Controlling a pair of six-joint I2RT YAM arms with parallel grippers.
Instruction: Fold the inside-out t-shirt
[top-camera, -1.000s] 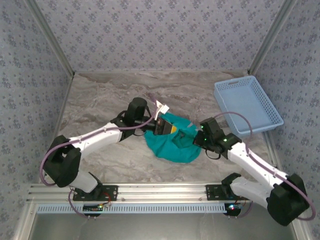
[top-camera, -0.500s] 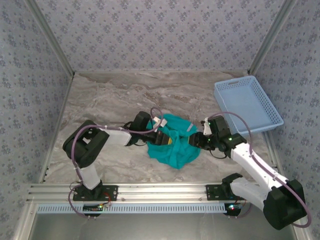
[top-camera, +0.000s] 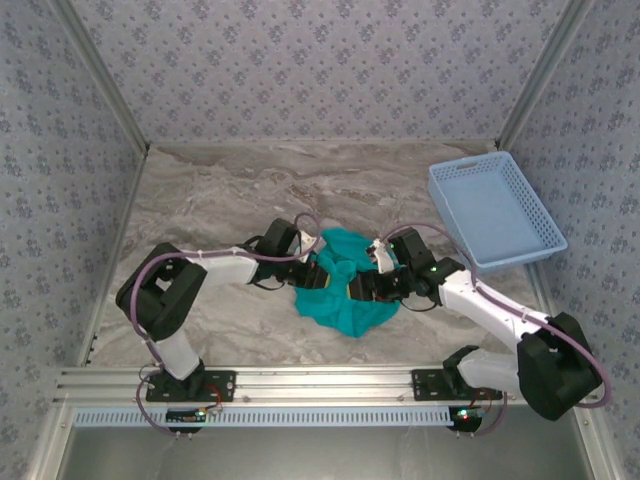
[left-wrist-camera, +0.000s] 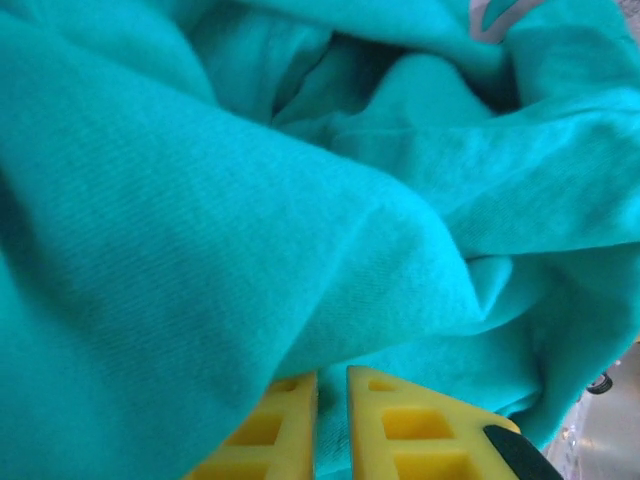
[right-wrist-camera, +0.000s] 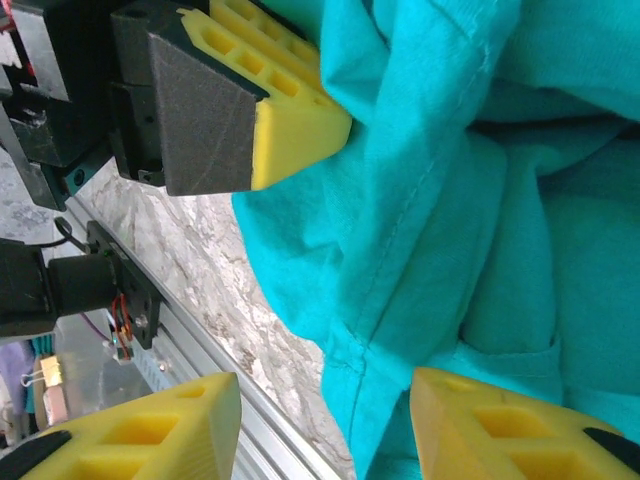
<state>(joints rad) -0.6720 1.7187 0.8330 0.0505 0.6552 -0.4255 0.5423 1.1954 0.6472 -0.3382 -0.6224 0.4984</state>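
Where the overhead view is consulted, the t-shirt (top-camera: 345, 300) is seen bunched into a teal heap on the marbled table (top-camera: 200, 200), near its middle and toward the near edge. It lies well apart from the light blue basket (top-camera: 495, 210) at the far right. Both arms are bent inward over the cloth. The left gripper (top-camera: 322, 277) is found at the heap's left side and the right gripper (top-camera: 368, 287) at its right side. From that height, the set of either pair of fingers cannot be made out.

What is missing there is supplied by the wrist views. In the left wrist view, the left gripper (left-wrist-camera: 330, 380) is shown with its two yellow fingers drawn almost together. Teal fabric is seen in the narrow slit between them, and a thick fold of the t-shirt (left-wrist-camera: 300, 200) is draped over them, so the cloth is judged to be pinched.

In the right wrist view, the right gripper (right-wrist-camera: 325, 390) is shown with its fingers spread wide. A hemmed edge of the t-shirt (right-wrist-camera: 480, 200) passes between them but is clamped by neither. A yellow finger (right-wrist-camera: 290, 120) of the left arm, backed by a dark pad, is seen pressed against the same cloth at upper left. Bare table and a metal rail (right-wrist-camera: 215, 350) are seen below it.
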